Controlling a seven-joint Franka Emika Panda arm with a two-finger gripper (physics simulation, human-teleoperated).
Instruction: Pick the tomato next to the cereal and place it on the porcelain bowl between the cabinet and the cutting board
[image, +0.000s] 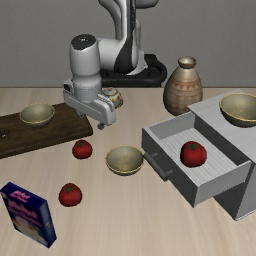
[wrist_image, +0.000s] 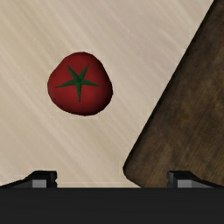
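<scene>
Pincer (image: 101, 118) hangs above the cutting board's (image: 40, 132) forward edge, fingers spread wide with nothing between them. That suits a top-down drop over something round. Toward the upper left in the wrist view sits the board-side tomato (wrist_image: 80, 83), glossy red with a dark green star calyx. It rests on the pale, streaky tabletop (wrist_image: 35, 131) just beside the board's rounded, dark-grained corner.

My read is that this isn't the fruit we're after. The tomato next to the cereal (image: 69, 194) lies farther forward, near the blue cereal box (image: 28, 213) and untouched. The porcelain bowl (image: 125, 159), smooth, cream and shallow, sits empty between board and cabinet (image: 238, 185). The cabinet's open drawer (image: 165, 165) holds a third tomato (image: 194, 153). The skin looks slick, so the grip will want centring.
</scene>
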